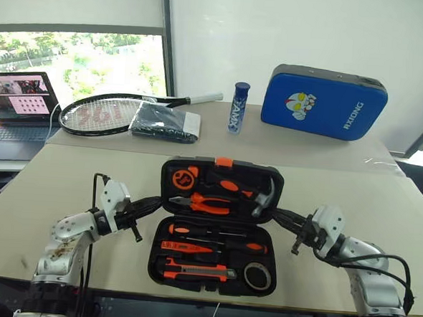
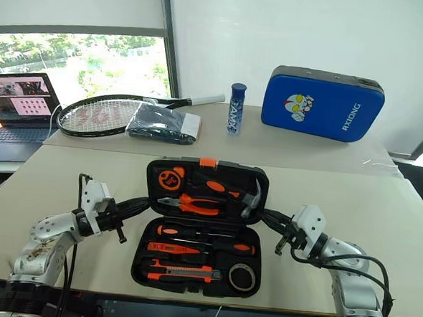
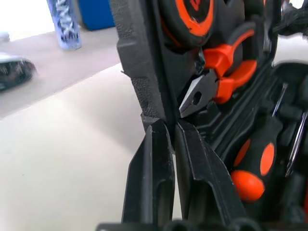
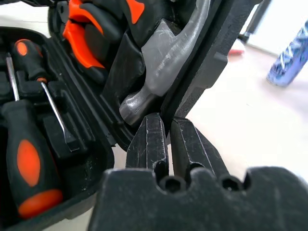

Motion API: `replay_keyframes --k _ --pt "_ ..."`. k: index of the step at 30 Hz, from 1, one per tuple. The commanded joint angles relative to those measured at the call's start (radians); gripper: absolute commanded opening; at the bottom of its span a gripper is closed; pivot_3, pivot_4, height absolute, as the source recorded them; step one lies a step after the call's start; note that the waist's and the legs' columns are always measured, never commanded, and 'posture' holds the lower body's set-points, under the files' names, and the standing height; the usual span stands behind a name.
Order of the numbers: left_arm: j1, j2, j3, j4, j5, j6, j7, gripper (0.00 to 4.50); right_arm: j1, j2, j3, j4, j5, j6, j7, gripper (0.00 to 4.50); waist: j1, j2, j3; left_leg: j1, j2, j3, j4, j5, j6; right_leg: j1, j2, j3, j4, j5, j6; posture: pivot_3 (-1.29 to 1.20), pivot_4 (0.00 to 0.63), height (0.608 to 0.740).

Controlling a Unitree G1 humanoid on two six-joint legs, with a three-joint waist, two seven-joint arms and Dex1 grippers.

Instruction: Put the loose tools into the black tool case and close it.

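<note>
Black tool case (image 1: 217,227) lies open near front edge of the beige table (image 1: 44,191), lid half tilted up w/ orange latch (image 1: 224,161) at the far rim. Lid holds tape measure (image 1: 182,177), pliers (image 1: 210,203) and hammer (image 1: 256,193). Base half holds the tools in their slots: two black-and-orange screwdrivers (image 1: 217,239), slim orange screwdriver (image 1: 186,248), utility knife (image 1: 197,272), tape roll (image 1: 257,276) at the near right corner. Left gripper (image 3: 168,132) is at the case's left side by the hinge line, fingers pinched on the lid's edge. Right gripper (image 4: 166,127) mirrors it on the right side, fingers nearly together at the lid's rim next to the hammer head; can't tell if it actually clamps the rim. On the far table: blue case (image 1: 324,102), racket (image 1: 106,114), spray can (image 1: 238,107), laptop (image 1: 17,107).
</note>
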Motion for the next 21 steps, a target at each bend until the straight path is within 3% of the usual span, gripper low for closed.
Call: replay_keyframes --k 1,2,10,14,21 --pt "0.001 -0.002 -0.046 -0.025 0.014 -0.147 -0.059 0.00 -0.033 0.003 0.047 -0.020 0.017 -0.183 0.091 1.37 -0.002 0.000 0.000 0.000 0.000 0.000 0.000 0.000 0.000 0.000 0.000 0.000 0.000 0.000 0.000 0.00 0.150 0.740" --pt "0.009 0.001 -0.052 -0.022 0.021 -0.176 -0.069 0.00 -0.032 0.003 0.051 -0.016 0.018 -0.214 0.102 1.70 -0.003 0.000 0.000 0.000 0.001 0.000 0.000 0.000 0.000 0.000 0.001 0.000 0.000 0.000 0.000 0.00 0.150 0.740" --pt "0.007 0.024 -0.056 0.056 0.042 -0.369 -0.105 2.78 -0.072 -0.033 0.099 0.072 -0.043 -0.540 0.165 4.43 -0.003 0.000 0.000 0.002 0.001 0.001 0.000 0.000 0.000 0.000 0.001 0.001 0.001 0.000 0.000 0.00 0.150 0.740" --pt "0.014 0.061 -0.047 0.081 0.031 -0.405 -0.136 4.27 -0.071 -0.073 0.108 0.123 -0.040 -0.619 0.177 4.50 -0.003 0.000 0.000 0.003 0.001 0.001 0.000 0.000 0.000 0.001 0.001 0.001 0.001 0.000 0.000 0.00 0.150 0.740" --pt "0.015 0.092 -0.082 0.110 0.052 -0.520 -0.191 4.27 -0.081 -0.122 0.163 0.208 -0.067 -0.812 0.180 4.50 -0.002 0.000 0.000 0.003 0.001 0.001 0.000 0.000 0.000 0.002 0.001 0.001 0.001 0.000 0.000 0.00 0.150 0.740"
